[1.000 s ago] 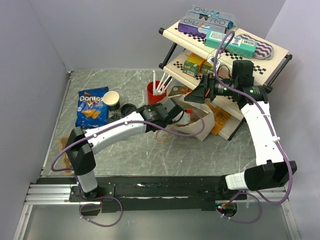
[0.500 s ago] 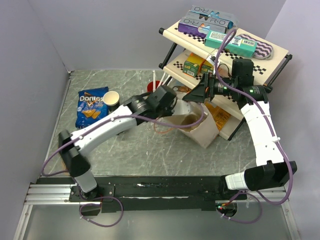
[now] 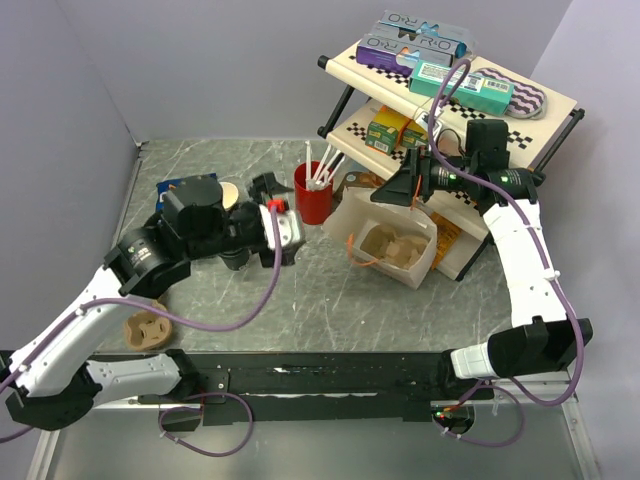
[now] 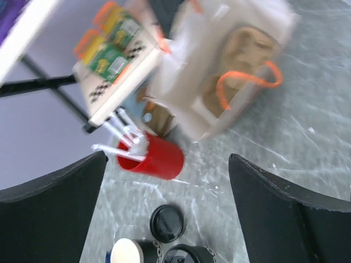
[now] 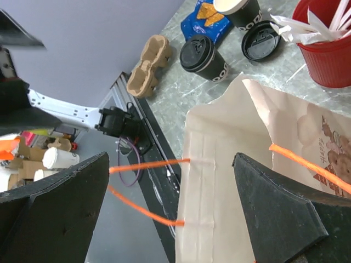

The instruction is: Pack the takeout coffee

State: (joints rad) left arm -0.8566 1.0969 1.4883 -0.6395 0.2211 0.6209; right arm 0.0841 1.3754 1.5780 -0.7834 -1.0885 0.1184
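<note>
Two dark-sleeved takeout coffee cups stand at the back left. One wears a black lid (image 5: 204, 56) (image 4: 189, 256). The other cup is open and cream inside (image 3: 229, 192) (image 4: 129, 253), with a loose black lid (image 4: 167, 222) (image 5: 262, 39) beside it. My left gripper (image 3: 272, 218) (image 4: 167, 159) hovers open above these cups, holding nothing. The white paper bag (image 3: 348, 215) (image 5: 230, 164) (image 4: 181, 82) with orange handles stands open at centre right. A brown cardboard cup carrier shows inside it. My right gripper (image 3: 397, 192) (image 5: 171, 164) hangs open just over the bag's rim.
A red cup of white straws (image 3: 313, 195) (image 4: 156, 158) stands between the cups and the bag. A three-tier shelf (image 3: 450, 100) with boxes fills the back right. A blue chip bag (image 5: 204, 13) and a cardboard cup carrier (image 3: 148, 328) lie at the left.
My left arm has pulled back from the bag to the left, and its gripper has opened. The bag now stands upright and open. The right arm has hardly moved.
</note>
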